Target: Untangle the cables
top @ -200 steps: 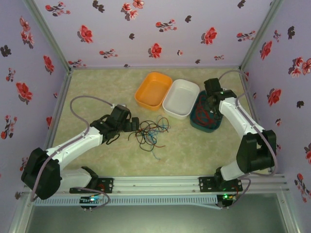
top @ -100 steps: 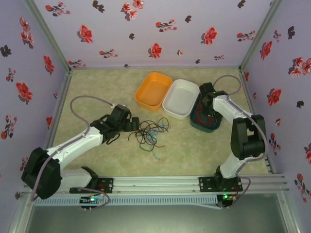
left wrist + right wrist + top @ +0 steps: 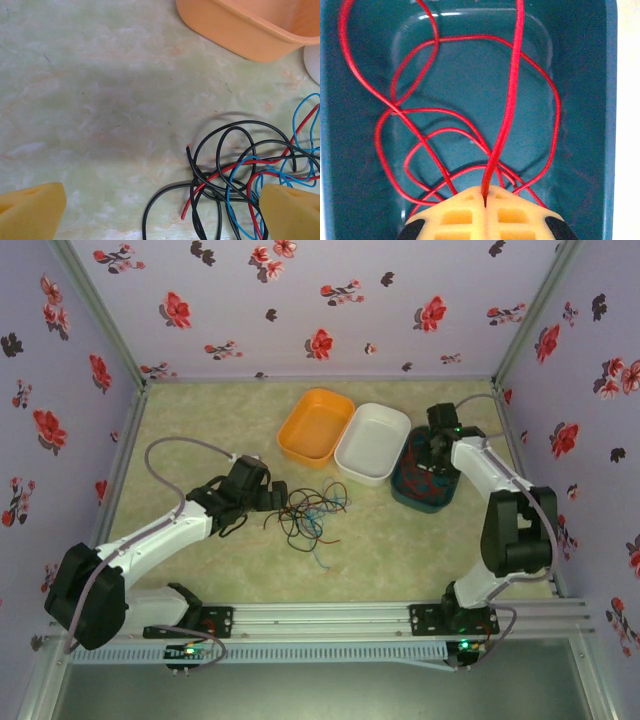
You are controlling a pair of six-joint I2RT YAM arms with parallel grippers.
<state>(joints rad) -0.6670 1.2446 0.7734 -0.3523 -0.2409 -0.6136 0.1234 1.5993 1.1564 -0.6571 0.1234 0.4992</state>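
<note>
A tangle of thin black, red and blue cables lies on the table centre. My left gripper sits at its left edge, open. In the left wrist view the left gripper has its yellow fingertips wide apart, with black cable, red cable and blue cable loops close to the right one. My right gripper hangs over the teal tray. In the right wrist view the right gripper is shut on a red cable, and several of its loops lie in the teal tray.
An orange tray and a white tray stand side by side, left of the teal one at the back. The orange tray's wall is just beyond the tangle. Patterned walls close the table on three sides.
The right arm's elbow swung inward and back while its gripper stayed over the teal tray with the red cable. The left arm and the tangle have not moved.
</note>
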